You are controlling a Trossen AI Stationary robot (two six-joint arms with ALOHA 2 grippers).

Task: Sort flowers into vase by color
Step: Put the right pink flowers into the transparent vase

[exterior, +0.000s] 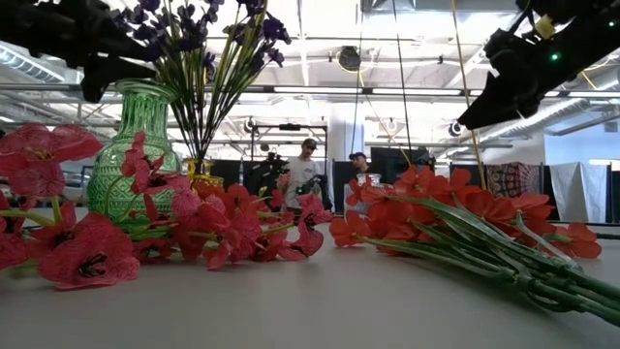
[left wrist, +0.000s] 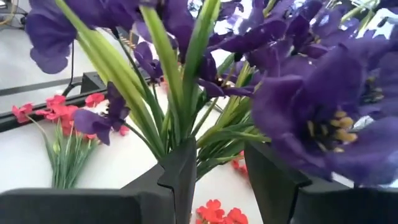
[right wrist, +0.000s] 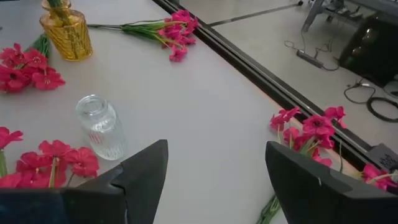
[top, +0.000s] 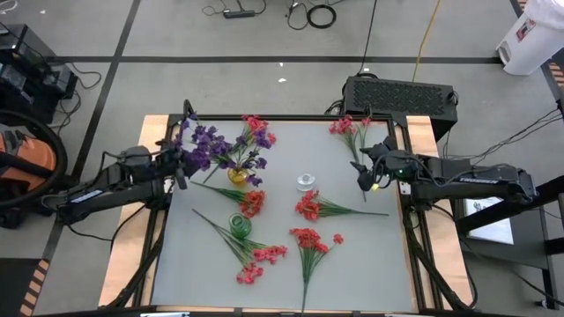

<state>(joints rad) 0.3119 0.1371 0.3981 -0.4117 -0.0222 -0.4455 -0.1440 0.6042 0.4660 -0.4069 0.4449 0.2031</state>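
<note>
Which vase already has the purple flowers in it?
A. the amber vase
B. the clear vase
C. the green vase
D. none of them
A: in the high view the purple flowers rise from the amber vase, while the green vase and the clear vase stand with nothing in them.
</note>
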